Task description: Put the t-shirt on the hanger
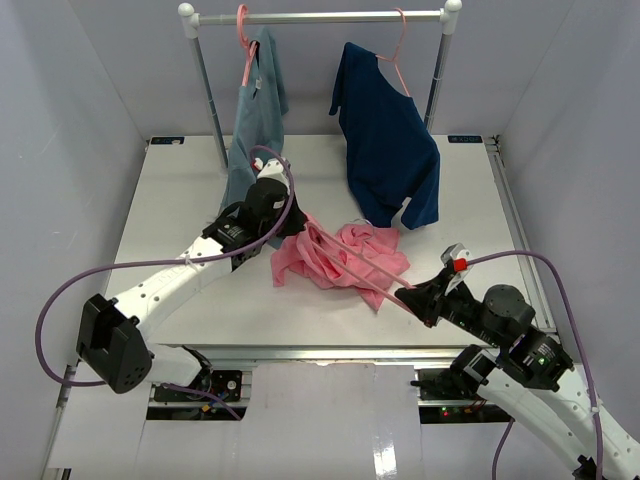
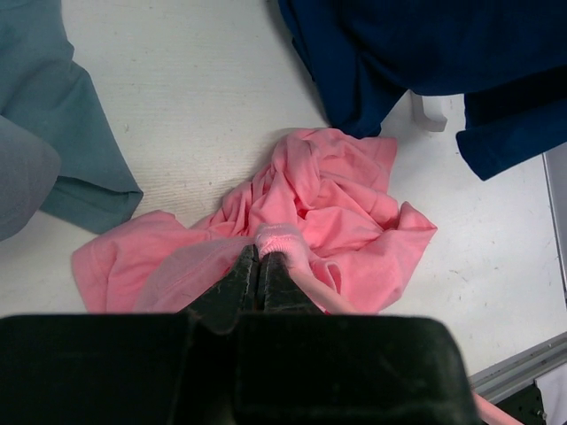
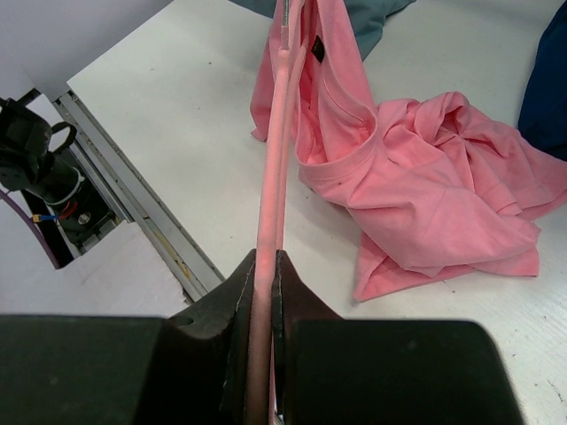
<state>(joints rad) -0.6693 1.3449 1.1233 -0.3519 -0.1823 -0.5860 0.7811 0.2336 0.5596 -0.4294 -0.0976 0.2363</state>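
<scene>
The salmon-pink t-shirt (image 1: 350, 255) lies crumpled on the table's middle. My left gripper (image 1: 292, 230) is shut on its ribbed collar (image 2: 282, 237), at the heap's left edge. The slim pink hanger (image 1: 360, 275) runs slantwise from my right gripper (image 1: 406, 296), which is shut on its near end, up-left across the cloth. In the right wrist view the hanger (image 3: 270, 159) leads straight away from the right gripper (image 3: 264, 258) and its far end enters the t-shirt (image 3: 425, 186) at the neck opening. The hanger's hook is hidden. One arm of the hanger (image 2: 323, 297) shows beside the left gripper (image 2: 259, 254).
A clothes rail (image 1: 320, 17) stands at the back. A grey-blue shirt (image 1: 255, 110) hangs on it at the left, a navy shirt (image 1: 385, 150) at the right, its hem reaching the table by the pink heap. The table's metal front edge (image 1: 330, 352) runs near my arm bases.
</scene>
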